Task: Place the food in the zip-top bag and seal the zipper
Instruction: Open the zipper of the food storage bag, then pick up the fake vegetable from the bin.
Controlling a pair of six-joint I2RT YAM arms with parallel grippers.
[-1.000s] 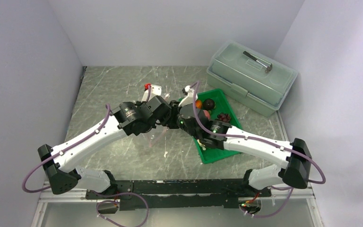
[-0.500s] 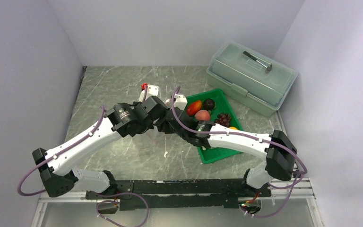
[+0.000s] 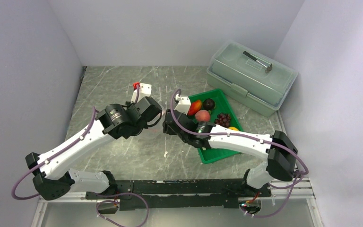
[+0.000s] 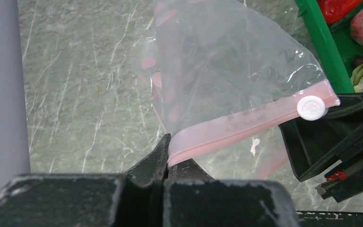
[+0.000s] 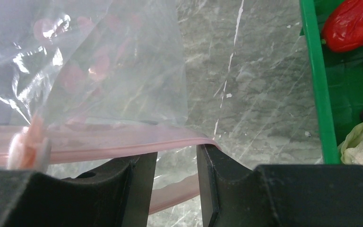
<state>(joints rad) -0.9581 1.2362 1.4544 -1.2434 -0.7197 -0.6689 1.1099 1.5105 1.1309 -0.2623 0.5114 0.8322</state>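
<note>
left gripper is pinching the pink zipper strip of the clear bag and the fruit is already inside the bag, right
Not quite: the fruit is not in the zip-top bag. The top external view shows the red-orange fruit, pink peach and grape bunch lying in the green tray. The left gripper does pinch the zipper strip.

Left tool [image 4: 166, 142] clamped, right tool [image 5: 176, 160] parted
</note>
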